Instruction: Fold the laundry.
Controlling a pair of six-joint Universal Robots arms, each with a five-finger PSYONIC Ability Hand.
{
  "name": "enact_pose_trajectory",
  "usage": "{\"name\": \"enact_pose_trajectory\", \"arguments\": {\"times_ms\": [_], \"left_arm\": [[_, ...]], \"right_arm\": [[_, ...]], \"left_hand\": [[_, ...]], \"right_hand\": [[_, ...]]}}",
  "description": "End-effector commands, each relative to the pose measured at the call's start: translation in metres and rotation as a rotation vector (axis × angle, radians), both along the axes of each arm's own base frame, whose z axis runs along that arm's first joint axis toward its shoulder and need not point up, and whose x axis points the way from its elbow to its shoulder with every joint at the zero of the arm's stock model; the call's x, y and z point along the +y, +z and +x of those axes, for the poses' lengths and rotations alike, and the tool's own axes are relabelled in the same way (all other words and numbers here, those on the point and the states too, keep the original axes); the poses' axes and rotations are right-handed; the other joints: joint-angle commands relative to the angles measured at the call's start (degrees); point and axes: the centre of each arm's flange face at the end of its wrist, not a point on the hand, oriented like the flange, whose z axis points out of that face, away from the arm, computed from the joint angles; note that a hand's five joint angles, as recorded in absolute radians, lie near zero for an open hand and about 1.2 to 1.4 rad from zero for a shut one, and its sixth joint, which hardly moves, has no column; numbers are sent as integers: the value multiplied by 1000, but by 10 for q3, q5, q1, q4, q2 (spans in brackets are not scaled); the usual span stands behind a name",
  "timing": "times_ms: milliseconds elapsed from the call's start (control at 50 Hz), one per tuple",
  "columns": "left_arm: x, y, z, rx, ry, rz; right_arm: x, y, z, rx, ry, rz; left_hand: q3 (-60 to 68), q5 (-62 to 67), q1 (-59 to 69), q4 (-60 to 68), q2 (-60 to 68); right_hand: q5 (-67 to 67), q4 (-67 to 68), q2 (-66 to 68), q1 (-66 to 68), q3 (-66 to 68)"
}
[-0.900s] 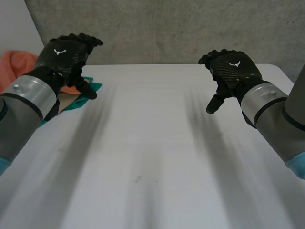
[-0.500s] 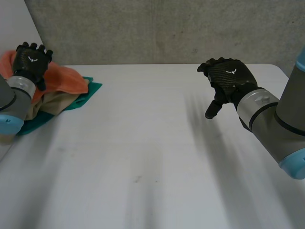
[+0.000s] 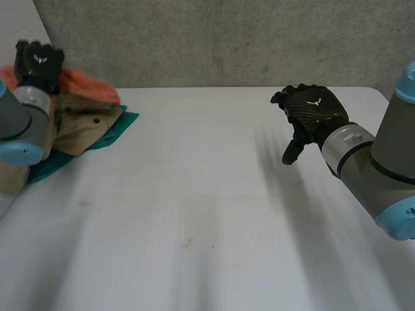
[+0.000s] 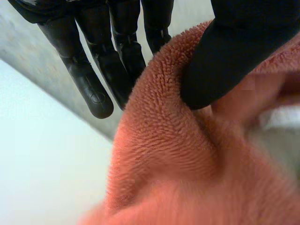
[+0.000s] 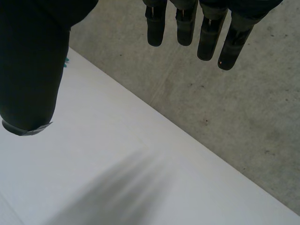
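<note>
A pile of laundry lies at the table's far left corner: an orange towel [image 3: 91, 86] on top, a tan cloth [image 3: 81, 126] under it and a teal cloth [image 3: 120, 123] at the bottom. My left hand [image 3: 39, 61] is at the pile's back edge. In the left wrist view its thumb [image 4: 234, 56] presses a fold of the orange towel [image 4: 187, 164] against its fingers [image 4: 117, 56], so it is shut on the towel. My right hand [image 3: 312, 111] hovers above the table's right side, empty, with its fingers [image 5: 206, 28] straight and well apart from the thumb [image 5: 28, 70].
The white table [image 3: 207, 214] stretches bare between the two hands and toward me. A grey concrete wall [image 3: 227, 39] stands right behind its far edge. The pile lies close to the table's left edge.
My left hand has swung left and back from mid-air to the pile and pinched the orange towel, pulling it back so the tan cloth shows. The right hand has barely moved.
</note>
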Motion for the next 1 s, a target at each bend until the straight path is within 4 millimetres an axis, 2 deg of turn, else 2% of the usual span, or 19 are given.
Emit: {"name": "enact_pose_trajectory", "arguments": {"times_ms": [20,40,60,100,120,160,200,220,240,260,320,380,460,660,760,780,820,900,1000], "left_arm": [[94,66,-71,277,-262,19],[105,67,-78,302,-292,35],[132,72,-96,345,-360,70],[160,71,-110,376,-421,128],[184,64,-121,390,-464,201],[206,53,-131,390,-499,278],[237,27,-148,378,-549,423],[246,21,-153,373,-565,458],[271,9,-168,366,-621,541],[283,4,-174,363,-652,581],[305,-11,-185,340,-701,681],[296,-12,-180,344,-672,687],[269,-7,-164,375,-600,655],[222,-5,-115,393,-404,607],[213,-7,-91,371,-331,591],[211,-9,-87,365,-317,594],[205,-15,-75,343,-277,597],[202,-21,-64,307,-241,603],[203,-24,-60,301,-228,610]], "right_arm": [[-1,7,0,-9,-2,-18],[-1,7,0,-8,-2,-16],[-1,8,0,-10,-4,-20],[-1,10,-1,-12,-5,-25],[-1,10,-1,-12,-5,-26],[-1,12,-1,-14,-5,-29],[-2,15,-3,-18,-10,-39],[-2,15,-4,-18,-13,-39],[-5,16,-7,-18,-22,-40],[-6,17,-8,-19,-27,-42],[-9,17,-11,-19,-37,-42],[-9,17,-11,-19,-36,-43],[-9,17,-10,-18,-28,-42],[2,10,-5,77,30,-33],[30,-9,4,217,156,73],[47,-17,13,245,226,112],[59,-25,21,264,276,138],[71,-41,30,275,327,162],[71,-65,36,280,347,142]], "left_hand": [[121,147,173,114,118],[121,147,173,114,118],[121,147,173,114,118],[121,147,173,114,118],[121,147,173,114,118],[121,147,173,114,118],[121,147,173,114,118],[121,147,173,114,118],[73,99,125,65,70],[-59,-33,-7,-67,-62],[-579,-553,-527,-586,-582],[-579,-553,-527,-586,-582],[-579,-553,-527,-586,-582],[-575,-549,-523,-583,-578],[-575,-549,-523,-583,-578],[-575,-549,-523,-583,-578],[-575,-549,-523,-583,-578],[-575,-549,-523,-583,-578],[-577,-551,-525,-584,-580]], "right_hand": [[-39,-35,-27,-15,-24],[-39,-35,-27,-15,-24],[-39,-35,-27,-15,-24],[-39,-35,-27,-15,-24],[-39,-35,-27,-15,-24],[-39,-35,-27,-15,-24],[-39,-35,-27,-15,-24],[-39,-35,-27,-15,-24],[-39,-35,-27,-15,-24],[-39,-35,-27,-15,-24],[-39,-35,-27,-15,-24],[-39,-35,-27,-15,-24],[-39,-35,-27,-15,-24],[-39,-35,-27,-15,-24],[-39,-35,-27,-15,-24],[-39,-35,-27,-15,-24],[-39,-35,-27,-15,-24],[-39,-35,-27,-15,-24],[-39,-35,-27,-15,-24]]}}
